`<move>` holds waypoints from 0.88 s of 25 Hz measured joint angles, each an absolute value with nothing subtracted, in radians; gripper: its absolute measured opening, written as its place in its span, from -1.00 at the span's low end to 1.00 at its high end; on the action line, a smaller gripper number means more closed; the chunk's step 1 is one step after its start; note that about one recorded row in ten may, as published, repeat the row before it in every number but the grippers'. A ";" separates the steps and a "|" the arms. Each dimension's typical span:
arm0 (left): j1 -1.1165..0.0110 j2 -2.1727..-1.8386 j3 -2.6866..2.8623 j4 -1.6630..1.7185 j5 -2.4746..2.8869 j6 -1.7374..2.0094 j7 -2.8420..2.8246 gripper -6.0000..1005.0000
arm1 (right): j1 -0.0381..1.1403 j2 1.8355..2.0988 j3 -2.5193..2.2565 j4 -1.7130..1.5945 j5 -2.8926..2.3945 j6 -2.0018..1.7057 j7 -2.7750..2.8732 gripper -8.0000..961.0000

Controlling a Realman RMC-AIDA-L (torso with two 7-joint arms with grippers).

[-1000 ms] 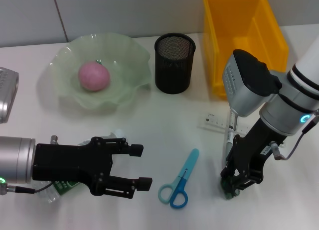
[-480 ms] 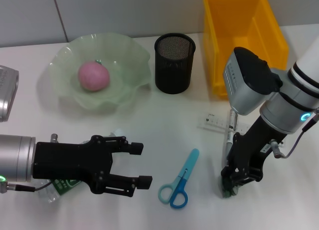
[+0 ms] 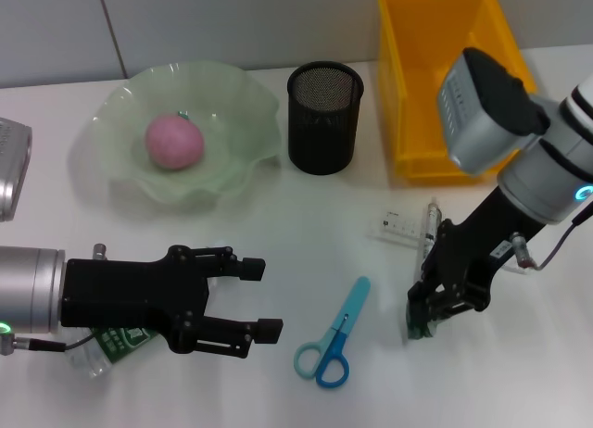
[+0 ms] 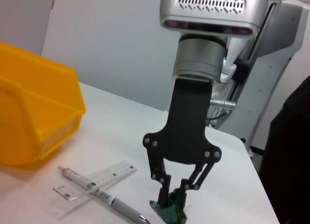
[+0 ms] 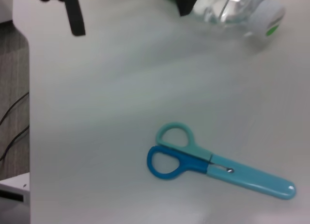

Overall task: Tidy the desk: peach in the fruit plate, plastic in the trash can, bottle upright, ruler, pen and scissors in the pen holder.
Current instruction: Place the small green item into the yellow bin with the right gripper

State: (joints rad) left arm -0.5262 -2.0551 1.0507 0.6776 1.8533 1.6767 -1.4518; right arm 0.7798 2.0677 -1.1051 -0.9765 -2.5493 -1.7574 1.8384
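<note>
green plastic [image 3: 419, 328] pinched in right hand [image 3: 422, 324]; left hand [image 3: 257, 300] spread beside bottle [image 3: 111, 343]

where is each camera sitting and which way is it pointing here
Head view: on the robot's head, looking forward and down at the desk; shows left gripper, open, over the lying bottle, and right gripper shut on the plastic.
Left wrist view: on the left wrist, facing across the desk at the right gripper, pen, ruler and trash can.
Right wrist view: on the right wrist, facing the scissors, with the left gripper's fingers farther off.
Shared: head and right wrist views both show scissors and bottle.
</note>
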 joint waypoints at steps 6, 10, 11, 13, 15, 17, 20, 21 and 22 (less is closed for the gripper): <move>-0.530 -2.056 1.051 0.678 1.853 1.676 -1.451 0.71 | 0.772 2.066 -1.031 -1.013 -2.527 -1.785 1.816 -0.64; -0.535 -2.056 1.051 0.672 1.853 1.676 -1.451 0.71 | 0.752 2.056 -0.949 -1.056 -2.464 -1.791 1.788 -0.63; -0.535 -2.056 1.051 0.672 1.853 1.676 -1.451 0.71 | 0.752 2.056 -0.949 -1.056 -2.464 -1.791 1.788 -0.63; -0.535 -2.056 1.051 0.671 1.853 1.675 -1.451 0.71 | 0.749 2.051 -0.900 -1.062 -2.436 -1.790 1.776 -0.63; -0.535 -2.056 1.051 0.670 1.853 1.674 -1.451 0.71 | 0.748 2.042 -0.834 -1.062 -2.394 -1.785 1.766 -0.63; -0.535 -2.056 1.051 0.670 1.853 1.674 -1.451 0.71 | 0.746 2.040 -0.812 -1.062 -2.380 -1.782 1.760 -0.63; -0.537 -2.056 1.051 0.670 1.853 1.671 -1.451 0.71 | 0.737 2.030 -0.740 -1.063 -2.323 -1.757 1.743 -0.63; -0.537 -2.056 1.051 0.670 1.853 1.671 -1.451 0.71 | 0.737 2.030 -0.740 -1.063 -2.323 -1.757 1.743 -0.63; -0.537 -2.055 1.051 0.670 1.853 1.670 -1.451 0.71 | 0.733 2.029 -0.729 -1.063 -2.311 -1.740 1.743 -0.63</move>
State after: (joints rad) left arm -0.5367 -2.0555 1.0507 0.6703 1.8530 1.6703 -1.4510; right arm 0.7325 2.0288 -0.7292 -1.0632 -2.3108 -1.7403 1.7427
